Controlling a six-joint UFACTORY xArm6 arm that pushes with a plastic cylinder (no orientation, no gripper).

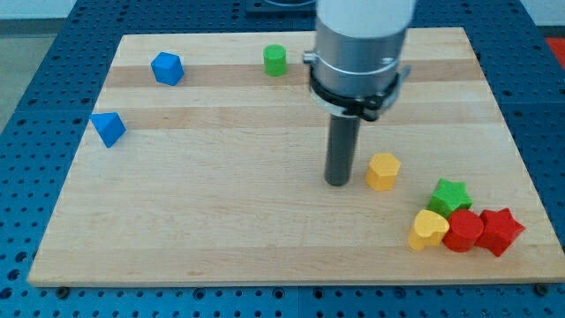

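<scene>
Wooden board [265, 221] with scattered blocks, and our rod beside a yellow one.

We see, from the view's left, a blue wedge-like block [109, 129], a blue faceted block [166, 68] and a green cylinder [275, 60]. Right of centre, my tip [339, 183] stands just left of the yellow hexagonal block [382, 171], a sliver apart; the rod has no fingers and holds nothing. That block looks light, rigid and easy to slide, best met square on a flat side. Farther right cluster a yellow heart [428, 230], green star [450, 195], red block [463, 231] and red star [500, 230].

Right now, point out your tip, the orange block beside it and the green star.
my tip [338, 183], camera view, rod's very end
orange block [382, 171], camera view, middle of its body
green star [450, 195], camera view, its top face
</scene>
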